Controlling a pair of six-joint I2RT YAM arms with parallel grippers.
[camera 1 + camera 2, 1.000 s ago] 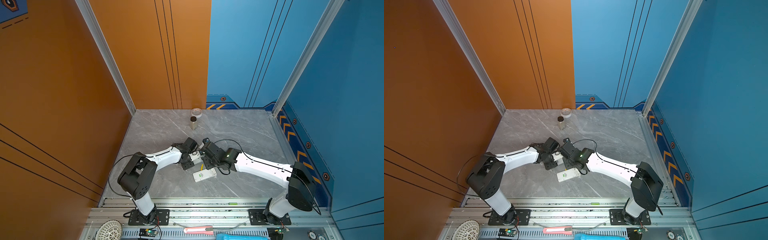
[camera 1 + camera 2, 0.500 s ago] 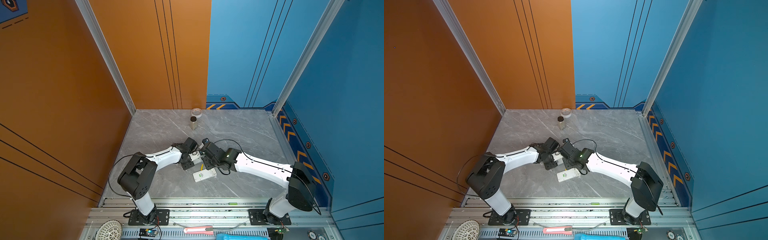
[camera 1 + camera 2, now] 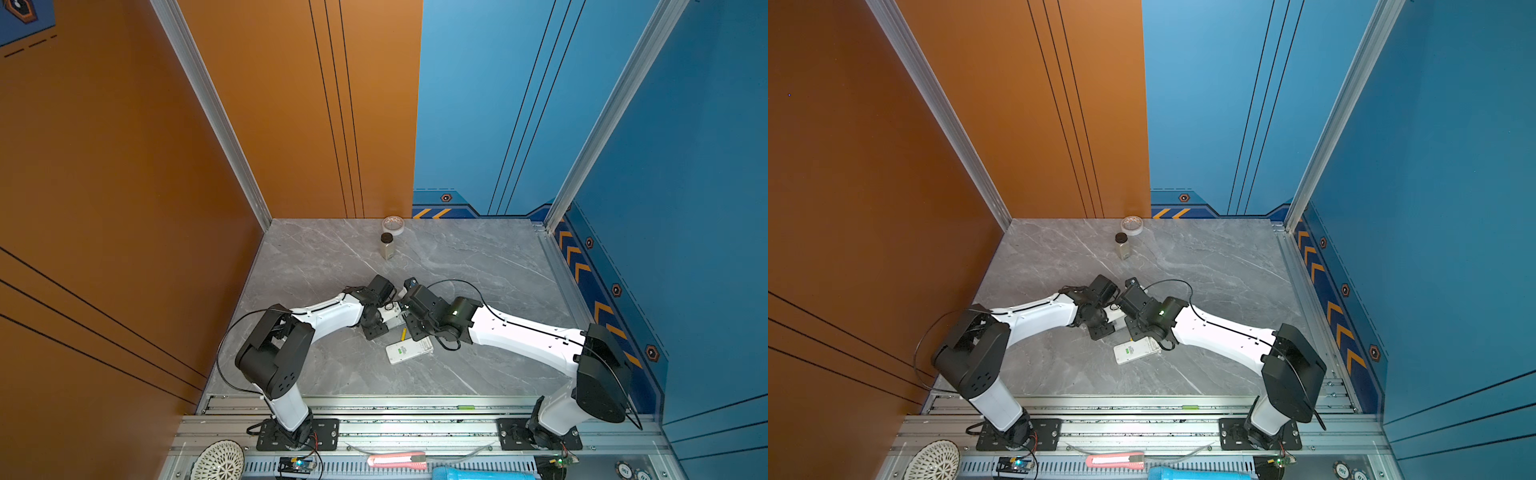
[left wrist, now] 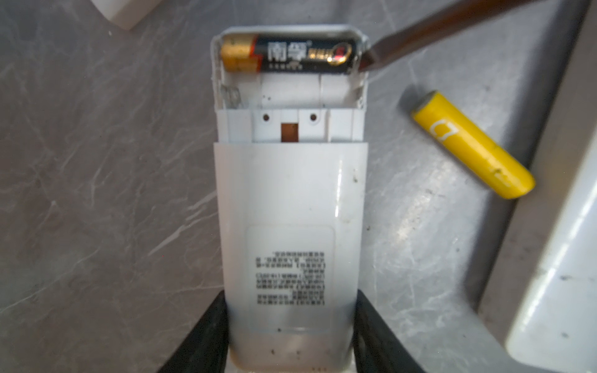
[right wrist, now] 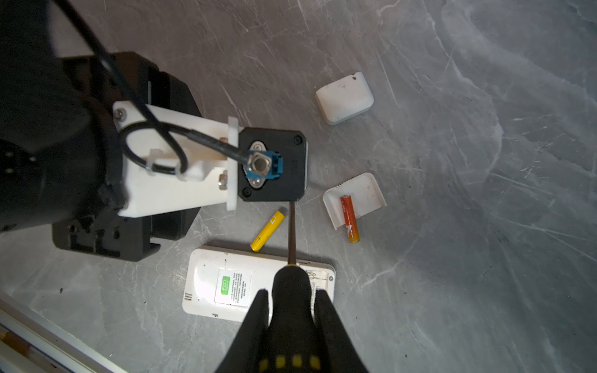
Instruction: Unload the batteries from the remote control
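Left end effector [image 4: 290, 297] grips remote [image 4: 290, 193]; right end effector [image 5: 292, 294] pinches screwdriver [image 5: 289, 277]. Its tip [image 4: 366, 63], upper right, could slip off seated battery [image 4: 290, 53].

Worktop [image 4: 97, 161]: grey stone-look slab, white veining, smooth, low sheen.
Remote [image 4: 290, 181]: white moulded plastic, glossy, speckled with dirt.
Label [image 4: 290, 277]: paper-like sticker, matt, printed black.
Black battery [image 4: 300, 53]: glossy foil wrap, gold metallic end.
Yellow battery [image 4: 471, 145]: smooth satin wrap, grey metal end.
Orange battery [image 5: 350, 219]: smooth wrap, slight shine.
Covers [image 5: 345, 98] [image 5: 368, 193]: white plastic, smooth, lightly scuffed.
Screwdriver [image 5: 291, 235]: dark metal shaft, polished; black matt handle, rubbery look, yellow inlays.
On left gripper [image 4: 290, 336] and right gripper [image 5: 292, 295]: black matt plastic.
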